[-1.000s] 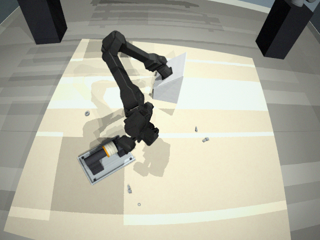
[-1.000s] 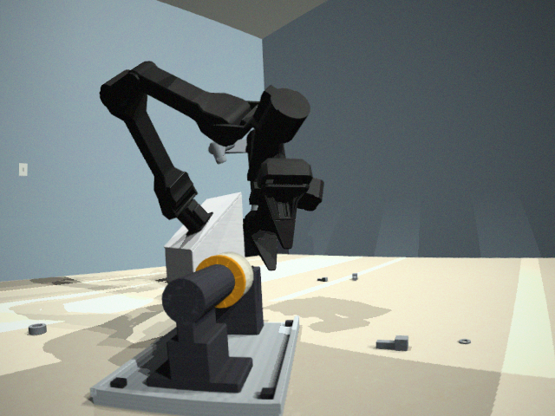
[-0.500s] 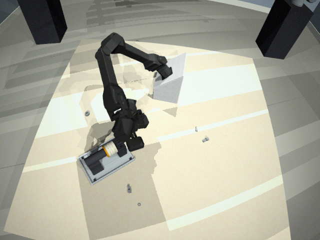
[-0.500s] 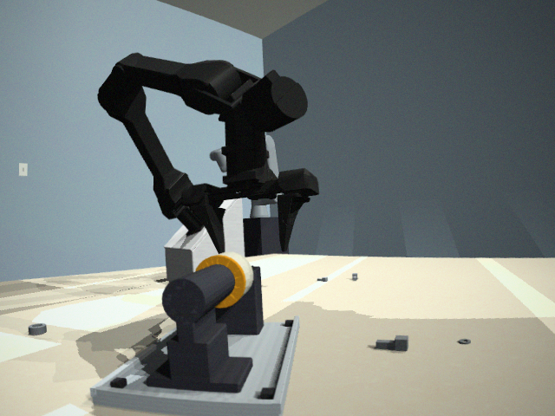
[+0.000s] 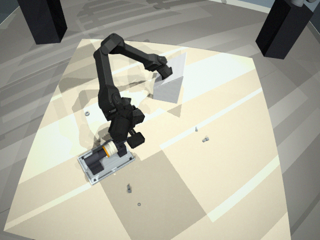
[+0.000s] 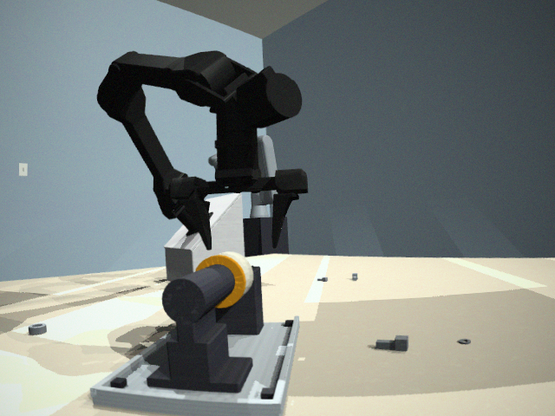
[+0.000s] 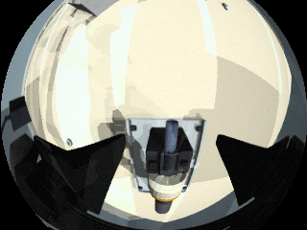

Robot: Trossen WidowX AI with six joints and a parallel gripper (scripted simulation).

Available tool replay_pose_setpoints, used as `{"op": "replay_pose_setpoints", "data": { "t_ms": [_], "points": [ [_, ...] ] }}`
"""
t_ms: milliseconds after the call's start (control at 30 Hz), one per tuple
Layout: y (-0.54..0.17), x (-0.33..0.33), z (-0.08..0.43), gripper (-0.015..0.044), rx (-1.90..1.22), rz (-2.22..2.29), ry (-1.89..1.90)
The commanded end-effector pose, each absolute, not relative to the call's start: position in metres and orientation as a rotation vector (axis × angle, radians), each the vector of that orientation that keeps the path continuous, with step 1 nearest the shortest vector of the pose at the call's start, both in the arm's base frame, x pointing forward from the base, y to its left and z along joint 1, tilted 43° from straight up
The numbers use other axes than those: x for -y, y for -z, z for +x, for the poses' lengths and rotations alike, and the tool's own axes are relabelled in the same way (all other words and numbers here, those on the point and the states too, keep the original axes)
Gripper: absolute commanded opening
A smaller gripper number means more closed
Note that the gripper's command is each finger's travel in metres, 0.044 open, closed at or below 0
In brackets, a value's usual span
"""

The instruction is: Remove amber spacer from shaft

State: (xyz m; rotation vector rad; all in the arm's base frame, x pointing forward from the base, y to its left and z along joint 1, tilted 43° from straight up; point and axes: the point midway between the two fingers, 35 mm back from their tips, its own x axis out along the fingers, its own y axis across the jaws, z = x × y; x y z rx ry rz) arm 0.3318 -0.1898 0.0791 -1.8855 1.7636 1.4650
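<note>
The dark housing [image 5: 94, 158] [image 6: 181, 300] [image 7: 163, 207] stands in a grey tray [image 5: 116, 167] [image 7: 201, 139]. The amber spacer [image 5: 105, 151] [image 6: 238, 282] [image 7: 168, 199] is beside its inner end. Cream spacers [image 5: 111, 148] [image 7: 165, 190] fill the stretch between it and a dark support block [image 5: 122, 150] [image 6: 251, 308] [image 7: 154, 155]. The blue-grey shaft [image 7: 171, 136] sticks out of the block's far side; the arm hides that end in the top view, and the assembly itself hides it in the exterior view. My gripper [image 6: 242, 247] [image 7: 175, 140] is open and empty, pointing down, with its fingers spread to either side of the shaft's line in the wrist view. Contact is not visible.
A grey wedge [image 5: 168, 87] [image 6: 228, 232] stands at the arm's base. A bolt-like part [image 5: 129, 188] [image 6: 395, 343] and a small ring [image 5: 139, 204] [image 6: 464, 341] lie beside the tray. A thicker ring [image 5: 87, 113] [image 6: 36, 328] [image 7: 69, 142] lies on the other side.
</note>
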Motion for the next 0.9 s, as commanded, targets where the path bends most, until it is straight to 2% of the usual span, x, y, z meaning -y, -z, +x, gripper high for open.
{"op": "replay_pose_setpoints", "data": {
  "t_ms": [0,867],
  "points": [
    [-0.079,0.19,0.332,0.044,-1.757,-1.885,-1.475],
    [-0.062,0.205,0.328,0.044,-1.757,-1.885,-1.475]
  ]
}}
